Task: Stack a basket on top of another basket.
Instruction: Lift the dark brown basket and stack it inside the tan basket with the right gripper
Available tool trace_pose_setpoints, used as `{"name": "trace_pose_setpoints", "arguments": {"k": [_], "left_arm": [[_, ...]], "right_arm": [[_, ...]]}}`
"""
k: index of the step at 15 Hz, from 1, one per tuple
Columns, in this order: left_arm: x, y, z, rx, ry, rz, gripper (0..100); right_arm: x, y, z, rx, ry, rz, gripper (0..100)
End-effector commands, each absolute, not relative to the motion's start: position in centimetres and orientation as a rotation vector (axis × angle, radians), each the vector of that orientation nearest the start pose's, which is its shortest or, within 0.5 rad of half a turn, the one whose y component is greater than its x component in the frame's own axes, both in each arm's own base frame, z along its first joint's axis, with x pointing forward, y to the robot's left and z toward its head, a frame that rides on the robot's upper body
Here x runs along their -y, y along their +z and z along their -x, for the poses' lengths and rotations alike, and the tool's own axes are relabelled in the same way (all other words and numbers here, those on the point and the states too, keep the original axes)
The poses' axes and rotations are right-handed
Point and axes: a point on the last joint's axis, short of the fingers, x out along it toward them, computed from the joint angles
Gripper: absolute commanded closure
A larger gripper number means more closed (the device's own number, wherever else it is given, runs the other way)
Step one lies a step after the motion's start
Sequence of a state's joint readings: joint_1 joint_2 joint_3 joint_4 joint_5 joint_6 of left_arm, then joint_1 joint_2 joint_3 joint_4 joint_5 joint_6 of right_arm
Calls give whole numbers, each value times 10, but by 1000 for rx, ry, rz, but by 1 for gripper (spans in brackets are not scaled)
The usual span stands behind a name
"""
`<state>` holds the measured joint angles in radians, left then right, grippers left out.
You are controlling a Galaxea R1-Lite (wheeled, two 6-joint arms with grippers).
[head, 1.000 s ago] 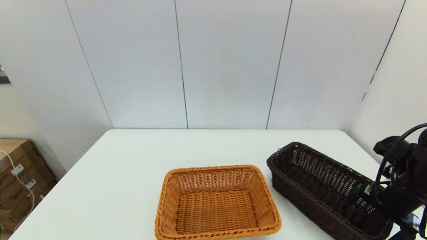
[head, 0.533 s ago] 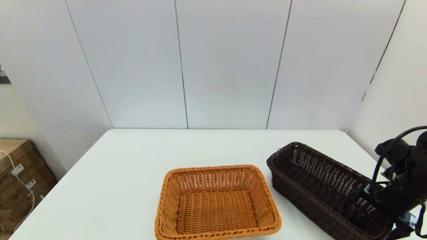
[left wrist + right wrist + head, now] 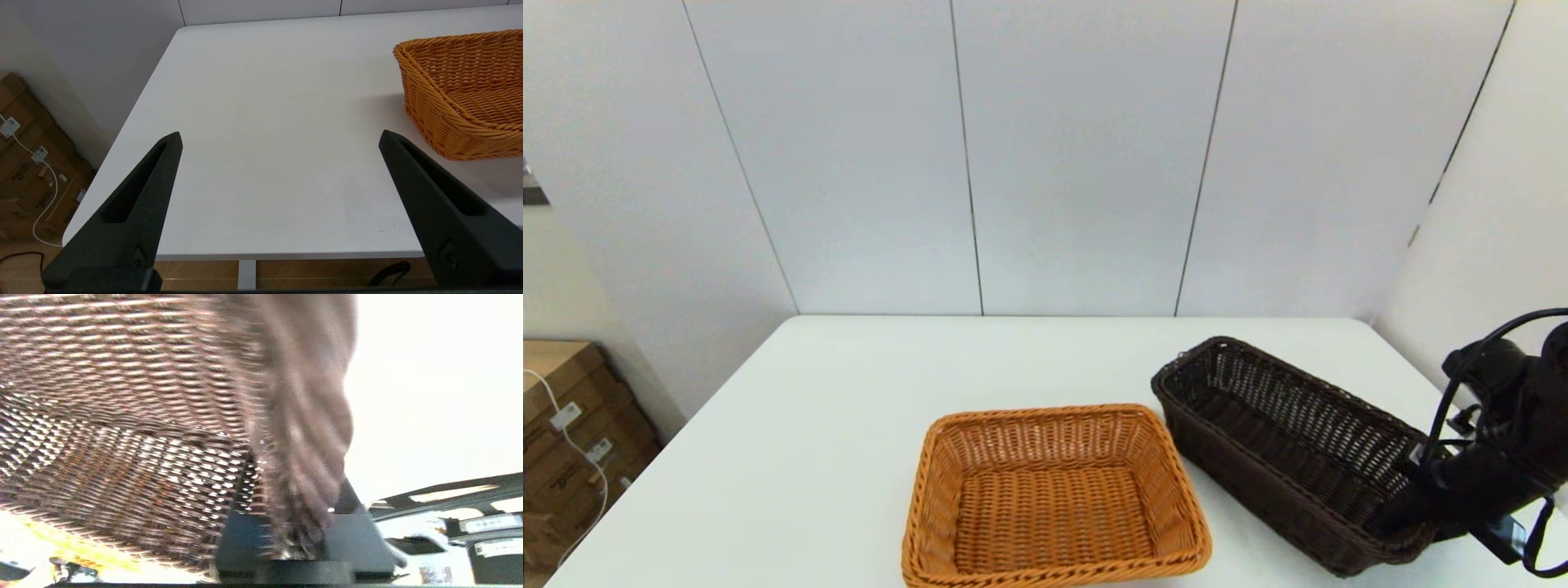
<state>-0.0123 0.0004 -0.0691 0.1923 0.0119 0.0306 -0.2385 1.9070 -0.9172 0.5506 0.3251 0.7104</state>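
your right claw [image 3: 1409,510] is clamped on the near right end of the dark brown basket [image 3: 1282,445], one finger inside the rim and one outside, as the right wrist view shows. that basket sits at the right side of the table [image 3: 849,425], just beside the orange-tan basket [image 3: 1054,498], which lies flat at the front centre. your left claw [image 3: 278,163] hangs with its fingers spread wide over the table's left edge, holding nothing.
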Motion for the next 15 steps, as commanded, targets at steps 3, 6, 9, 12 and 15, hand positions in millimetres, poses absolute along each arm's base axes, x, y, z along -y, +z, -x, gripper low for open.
{"name": "trace_pose_setpoints", "arguments": {"k": [3,6,9,12,15], "left_arm": [[-1,75,29,-123,-2,-32,0],[-1,75,29,-124,-2,-32,0],[-1,75,29,-124,-2,-32,0],[-1,75,29,-123,-2,-32,0],[-1,75,29,-123,-2,-32,0]], "right_arm": [[77,82,-251,-1435,-429,-1100,100],[87,89,-247,-1394,-418,-1155,100],[103,104,-239,-1301,-341,-1255,100],[114,115,-233,-1307,-304,-1295,100],[115,126,-224,-1301,-250,-1292,100]]}}
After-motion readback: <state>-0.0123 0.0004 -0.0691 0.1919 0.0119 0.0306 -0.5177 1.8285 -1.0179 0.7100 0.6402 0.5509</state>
